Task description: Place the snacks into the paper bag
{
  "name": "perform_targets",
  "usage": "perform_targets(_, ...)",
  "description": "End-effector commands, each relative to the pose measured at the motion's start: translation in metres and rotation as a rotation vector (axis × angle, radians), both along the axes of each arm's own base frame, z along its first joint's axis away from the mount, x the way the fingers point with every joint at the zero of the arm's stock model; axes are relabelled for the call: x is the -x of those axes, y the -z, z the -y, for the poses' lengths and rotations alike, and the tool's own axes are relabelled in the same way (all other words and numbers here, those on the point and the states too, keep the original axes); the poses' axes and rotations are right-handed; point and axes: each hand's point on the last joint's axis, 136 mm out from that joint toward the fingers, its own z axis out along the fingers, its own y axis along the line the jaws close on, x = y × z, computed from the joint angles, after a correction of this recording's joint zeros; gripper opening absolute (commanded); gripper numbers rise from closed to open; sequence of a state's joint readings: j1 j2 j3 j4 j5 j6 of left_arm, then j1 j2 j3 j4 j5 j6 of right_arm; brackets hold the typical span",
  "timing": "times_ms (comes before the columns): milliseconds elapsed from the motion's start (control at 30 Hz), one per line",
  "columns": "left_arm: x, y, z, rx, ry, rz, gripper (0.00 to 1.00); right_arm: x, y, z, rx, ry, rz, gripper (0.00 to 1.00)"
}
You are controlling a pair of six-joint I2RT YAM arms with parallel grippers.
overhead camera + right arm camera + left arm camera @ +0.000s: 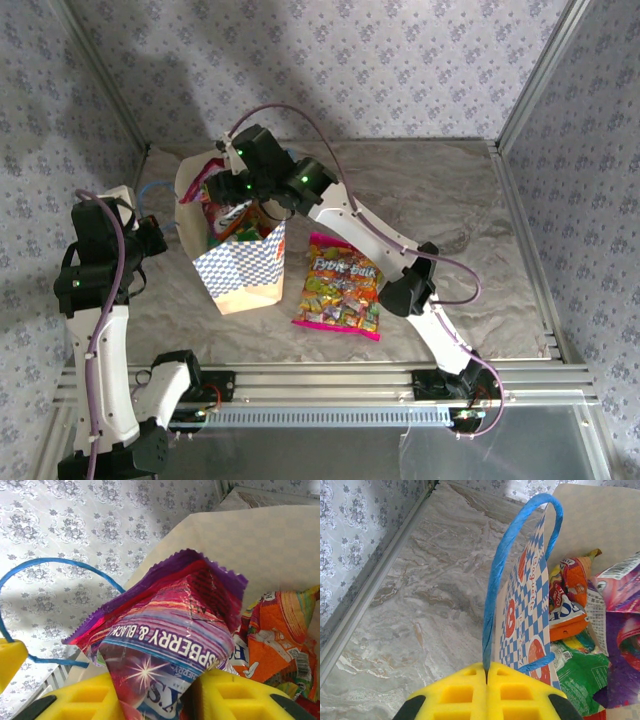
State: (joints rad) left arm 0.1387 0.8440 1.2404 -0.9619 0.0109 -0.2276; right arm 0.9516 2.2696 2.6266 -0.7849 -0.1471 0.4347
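Note:
The tan paper bag (243, 270) with blue-white checks stands open at the left centre of the table. My left gripper (486, 672) is shut on its blue cord handle (496, 575), holding the mouth open. My right gripper (159, 700) hangs over the bag's mouth, holding a purple packet (175, 625) that reaches into the bag. Orange (568, 597) and green (580, 672) packets lie inside the bag. The large pink multicoloured bag (340, 285) lies flat on the table just right of the paper bag.
Patterned walls and metal frame rails (530, 230) close in the marble-look table (450, 200). Open surface stretches to the right of the pink bag and behind the paper bag.

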Motion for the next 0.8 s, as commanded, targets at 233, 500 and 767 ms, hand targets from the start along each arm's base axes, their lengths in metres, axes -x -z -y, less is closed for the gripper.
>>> perform_targets(233, 0.001, -0.003, 0.002, 0.002, 0.016, 0.010, 0.05, -0.011, 0.003, 0.003, -0.046, -0.008, -0.083, 0.65)
perform_targets(500, 0.004, -0.009, 0.003, 0.008, 0.016, 0.025, 0.05, 0.006, -0.020, 0.021, -0.002, -0.027, -0.017, 0.76)
perform_targets(767, 0.004, -0.012, 0.006, 0.018, 0.026, 0.032, 0.05, 0.024, -0.044, 0.044, 0.024, -0.059, 0.041, 0.77)
